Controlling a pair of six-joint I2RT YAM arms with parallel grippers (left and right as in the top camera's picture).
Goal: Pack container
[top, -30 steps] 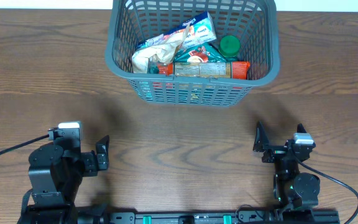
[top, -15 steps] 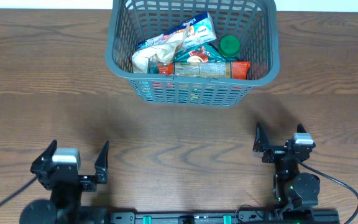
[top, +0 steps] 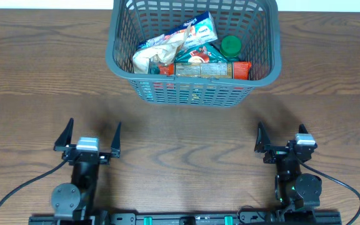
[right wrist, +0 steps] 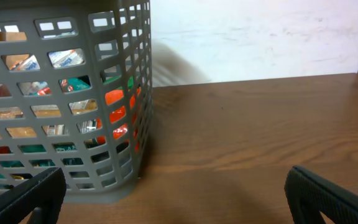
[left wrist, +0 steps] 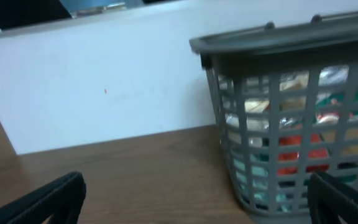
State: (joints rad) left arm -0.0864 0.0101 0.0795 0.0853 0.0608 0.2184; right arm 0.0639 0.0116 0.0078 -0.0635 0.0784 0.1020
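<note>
We see wood table (top: 42,75), dark grey container (top: 192,94) sitting at far edge, well apart from both arms. Snack packets (top: 180,44) and green cap (top: 230,45) inside it. Left gripper (top: 94,125) spread wide, empty. Right gripper (top: 280,134) same deal, fingers apart, holding nothing.

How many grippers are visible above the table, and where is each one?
2. The left gripper sits at the near left, the right gripper at the near right, both open, well short of the basket. None seems hidden.
</note>
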